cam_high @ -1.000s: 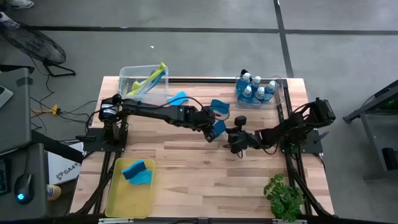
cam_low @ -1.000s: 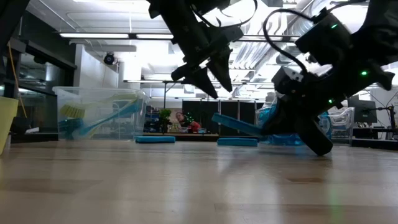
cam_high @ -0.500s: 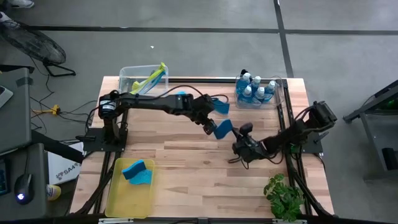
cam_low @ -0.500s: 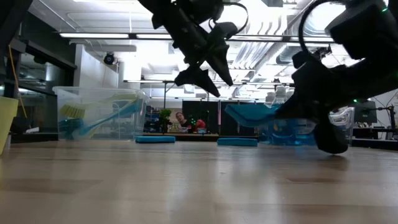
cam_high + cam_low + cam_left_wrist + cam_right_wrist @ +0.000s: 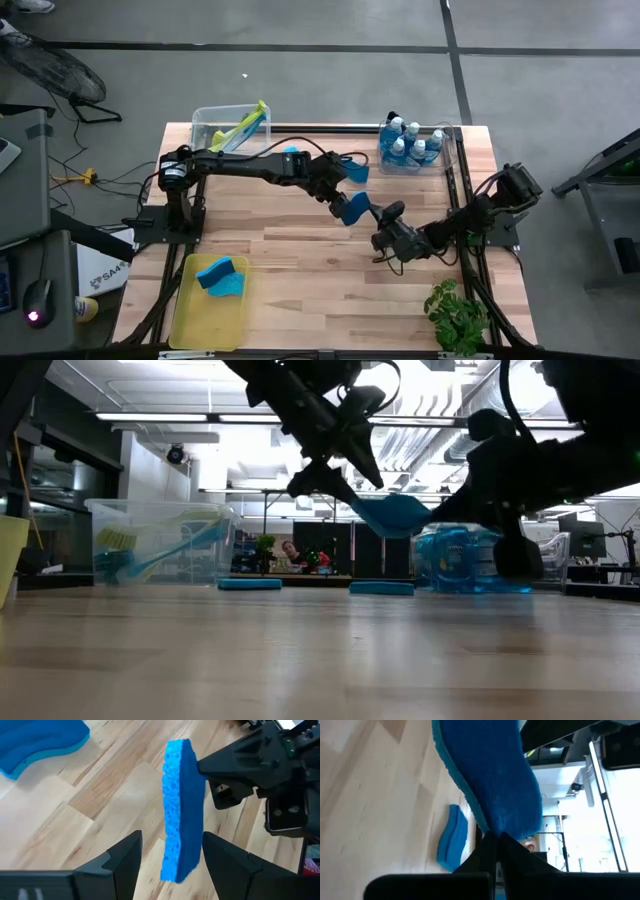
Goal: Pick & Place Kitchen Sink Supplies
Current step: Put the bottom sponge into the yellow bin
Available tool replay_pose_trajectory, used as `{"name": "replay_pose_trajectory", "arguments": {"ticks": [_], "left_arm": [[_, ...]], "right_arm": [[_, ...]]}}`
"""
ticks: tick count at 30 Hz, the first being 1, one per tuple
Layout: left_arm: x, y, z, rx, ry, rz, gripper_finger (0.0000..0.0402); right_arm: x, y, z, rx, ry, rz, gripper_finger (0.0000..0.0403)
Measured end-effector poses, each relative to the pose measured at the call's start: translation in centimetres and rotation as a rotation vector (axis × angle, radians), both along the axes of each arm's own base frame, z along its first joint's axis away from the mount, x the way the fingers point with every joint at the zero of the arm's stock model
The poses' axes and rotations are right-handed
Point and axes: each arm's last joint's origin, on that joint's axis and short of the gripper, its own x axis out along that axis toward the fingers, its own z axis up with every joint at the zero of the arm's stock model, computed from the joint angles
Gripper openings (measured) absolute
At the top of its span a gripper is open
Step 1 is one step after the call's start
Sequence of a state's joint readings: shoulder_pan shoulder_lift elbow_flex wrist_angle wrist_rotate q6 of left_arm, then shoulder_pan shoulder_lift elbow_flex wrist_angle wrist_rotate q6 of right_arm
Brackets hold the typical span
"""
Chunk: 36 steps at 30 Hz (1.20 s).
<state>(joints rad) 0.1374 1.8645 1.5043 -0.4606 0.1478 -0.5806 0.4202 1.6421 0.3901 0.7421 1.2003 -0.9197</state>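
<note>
The sponge being handed over is held in the air above the middle of the table, between the two arms. The table is the largest thing in view, with a clear bin of dish brushes at its far left corner, a clear bin of soap bottles at its far right, and a yellow tray at the near left edge in which two other sponges lie. Two more sponges are seen lying flat on the table near the far side.

The right gripper is clamped on one end of the raised sponge, its fingers pressed together on the blue edge. The left gripper is brought up from the other side, and its fingers stand apart, one on each side of the sponge's free end, apparently without yet pressing on it. In the left wrist view the sponge stands on edge, its long axis pointing away from the left fingers toward the right gripper, its thin porous side facing the camera. The left arm is judged the one to close next, after which the right fingers would have to let go.

The sponge is bright blue, flat and rectangular, slightly bent along its length
</note>
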Motion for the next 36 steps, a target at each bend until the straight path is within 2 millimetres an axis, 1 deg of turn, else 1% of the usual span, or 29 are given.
{"name": "replay_pose_trajectory", "arguments": {"ticks": [5, 11, 15, 26, 36], "left_arm": [[0.0, 0.0, 0.0, -0.002, 0.003, -0.001, 0.0204], [0.0, -0.2, 0.0, -0.047, 0.000, -0.034, 0.0204], [0.0, -0.4, -0.1, -0.048, 0.005, -0.037, 0.0204], [-0.1, -0.4, -0.2, -0.036, 0.023, -0.021, 0.0204], [-0.2, -0.4, -0.2, -0.013, 0.028, -0.026, 0.0204]], "right_arm": [[0.2, 0.0, 0.3, -0.025, 0.003, 0.007, 0.0000], [0.4, -0.9, 0.4, -0.042, 0.007, -0.050, 0.0000], [0.6, -1.1, 0.6, -0.036, -0.008, -0.053, 0.0000], [1.0, -1.1, 1.9, -0.074, -0.060, -0.069, 0.0000], [0.5, 0.1, 1.7, -0.055, -0.075, -0.039, 0.0000]]}}
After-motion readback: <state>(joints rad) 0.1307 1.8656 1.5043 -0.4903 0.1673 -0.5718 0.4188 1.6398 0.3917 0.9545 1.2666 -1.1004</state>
